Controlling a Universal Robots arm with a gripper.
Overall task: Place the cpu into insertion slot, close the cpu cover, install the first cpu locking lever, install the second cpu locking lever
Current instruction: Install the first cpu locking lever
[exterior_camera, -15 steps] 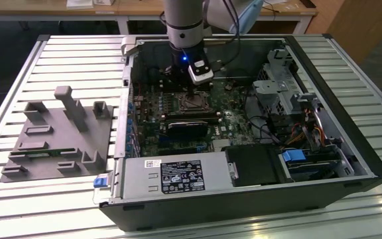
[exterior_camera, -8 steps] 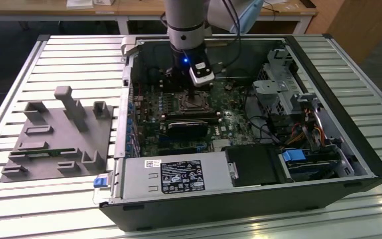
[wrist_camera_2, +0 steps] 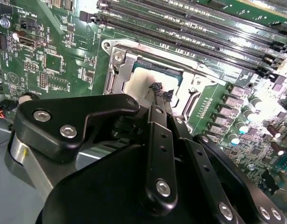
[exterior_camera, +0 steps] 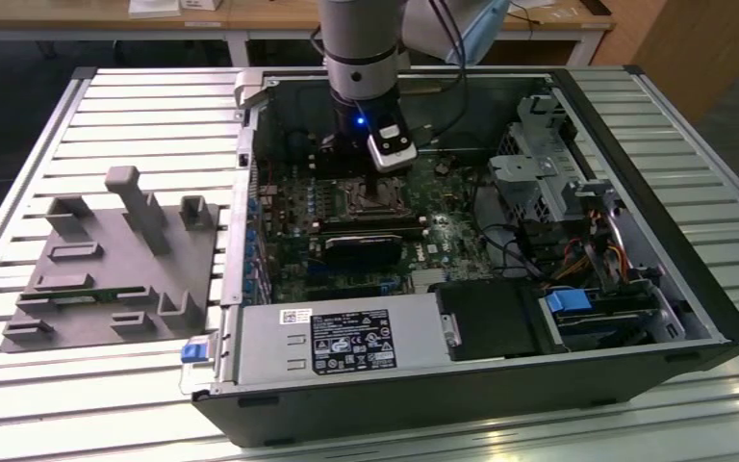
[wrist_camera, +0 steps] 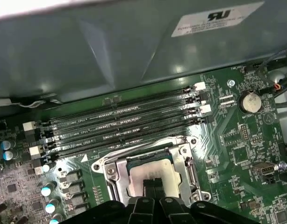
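Showing fingers (wrist_camera_2: pixel 163 94) meeting the cpu (wrist_camera_2: pixel 143 81), second wrist view.

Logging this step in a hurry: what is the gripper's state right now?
Gripper: fingers together, tips on the cpu in the insertion slot; no grasp visible.

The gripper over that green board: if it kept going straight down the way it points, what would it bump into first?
Most likely the cpu, the pale square lying in the insertion slot. The gripper points straight at it, fingers together. How much gap remains is hard to judge.
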